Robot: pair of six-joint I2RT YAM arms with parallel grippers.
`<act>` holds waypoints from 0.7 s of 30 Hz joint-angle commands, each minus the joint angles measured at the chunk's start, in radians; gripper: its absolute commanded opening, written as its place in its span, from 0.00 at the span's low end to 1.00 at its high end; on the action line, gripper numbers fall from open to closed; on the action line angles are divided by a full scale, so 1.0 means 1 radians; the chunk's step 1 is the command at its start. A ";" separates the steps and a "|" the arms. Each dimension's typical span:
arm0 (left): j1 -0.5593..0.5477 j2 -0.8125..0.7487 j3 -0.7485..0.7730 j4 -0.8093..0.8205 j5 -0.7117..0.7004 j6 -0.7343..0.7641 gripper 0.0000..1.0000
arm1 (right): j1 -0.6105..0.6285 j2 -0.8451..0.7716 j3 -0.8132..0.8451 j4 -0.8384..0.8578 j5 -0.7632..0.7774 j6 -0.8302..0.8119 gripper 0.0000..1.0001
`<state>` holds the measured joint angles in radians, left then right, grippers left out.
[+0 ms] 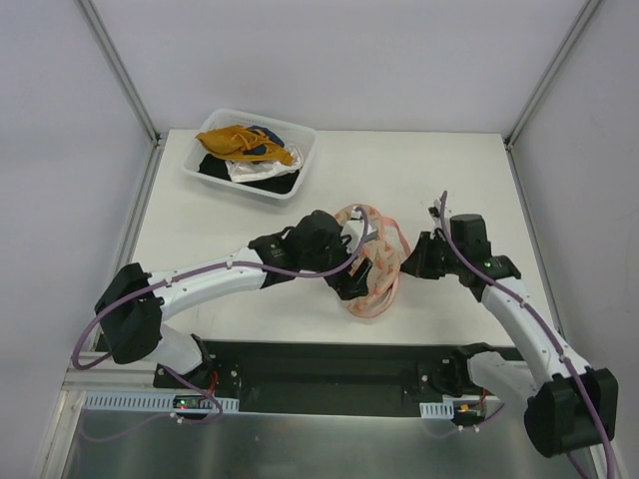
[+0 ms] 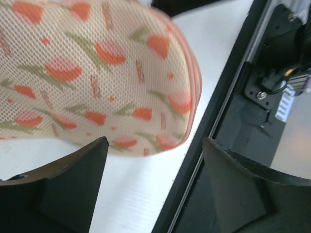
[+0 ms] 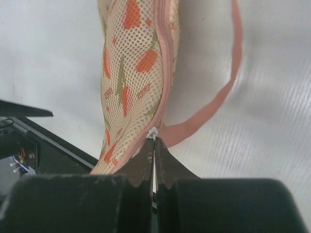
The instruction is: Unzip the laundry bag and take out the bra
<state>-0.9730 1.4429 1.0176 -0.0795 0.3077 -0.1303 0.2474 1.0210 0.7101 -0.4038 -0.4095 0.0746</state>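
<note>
Right fingers [image 3: 141, 167] pinching zipper pull [image 3: 153, 132], left fingers [image 2: 53, 189] spread — laundry bag [image 2: 97, 73] ahead

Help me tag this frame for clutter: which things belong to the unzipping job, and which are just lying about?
Job: laundry bag; zipper pull, pinched by right gripper; left gripper, open near bag.
Lying about: plastic bin; mustard-yellow garment inside it.

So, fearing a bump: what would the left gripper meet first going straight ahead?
Probably the laundry bag, its mesh side just beyond the open left gripper; depth is unclear.
</note>
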 commanded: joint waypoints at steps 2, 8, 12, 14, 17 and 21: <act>0.010 0.054 0.127 -0.032 0.158 -0.054 0.82 | 0.059 -0.160 -0.086 -0.084 0.052 0.089 0.01; -0.047 0.129 0.210 -0.032 0.157 -0.149 0.77 | 0.101 -0.265 -0.106 -0.113 0.098 0.200 0.01; -0.105 0.139 0.219 -0.032 0.096 -0.144 0.79 | 0.112 -0.251 -0.066 -0.125 0.095 0.214 0.01; -0.144 0.149 0.230 -0.032 0.033 -0.144 0.81 | 0.115 -0.240 -0.040 -0.130 0.095 0.211 0.01; -0.180 0.168 0.252 -0.034 -0.036 -0.155 0.82 | 0.127 -0.226 -0.017 -0.124 0.092 0.209 0.01; -0.205 0.186 0.266 -0.034 -0.226 -0.178 0.81 | 0.135 -0.220 -0.014 -0.122 0.094 0.211 0.01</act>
<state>-1.1610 1.6146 1.2369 -0.1169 0.2817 -0.2737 0.3706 0.7998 0.6479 -0.5304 -0.3222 0.2611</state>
